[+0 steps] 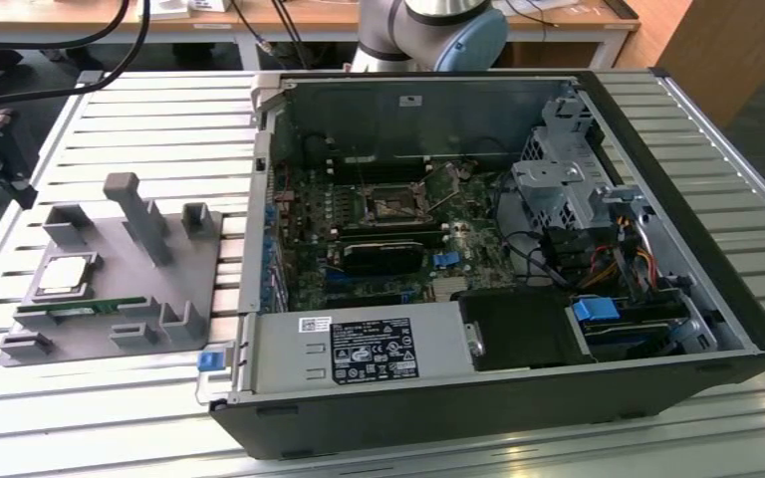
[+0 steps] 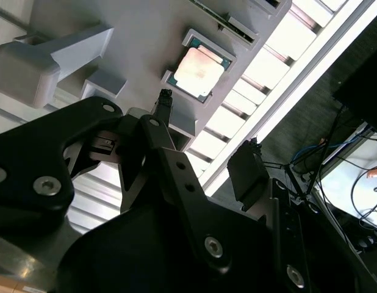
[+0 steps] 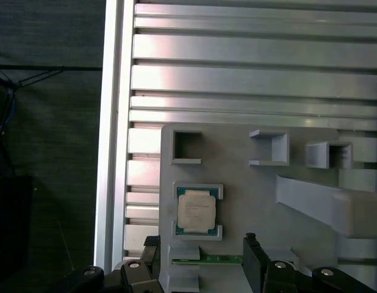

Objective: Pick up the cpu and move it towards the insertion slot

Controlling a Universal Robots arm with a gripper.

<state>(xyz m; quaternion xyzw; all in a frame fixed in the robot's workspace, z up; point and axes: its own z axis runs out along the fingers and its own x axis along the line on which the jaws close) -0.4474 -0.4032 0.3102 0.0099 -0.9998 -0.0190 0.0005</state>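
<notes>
The cpu (image 1: 64, 276) is a small square chip with a silver top. It lies flat in a recess of the grey fixture plate (image 1: 156, 269), at the exterior view's left. In both wrist views I look down on the cpu (image 3: 196, 210) (image 2: 199, 72) from above. My gripper (image 3: 201, 244) (image 2: 210, 119) hangs over the fixture, open, its two black fingertips (image 3: 251, 241) spread wide with nothing between them. They are well above the chip and do not touch it. The insertion slot (image 1: 392, 206), a square socket with a metal frame, sits on the motherboard inside the open computer case (image 1: 741, 329).
A green memory stick (image 1: 91, 309) (image 3: 207, 260) lies in the fixture beside the cpu. Grey posts (image 1: 136, 214) stand up from the fixture. The case walls, drive cage (image 1: 556, 184) and cables surround the socket. The ribbed metal table (image 1: 156, 119) ends near the fixture.
</notes>
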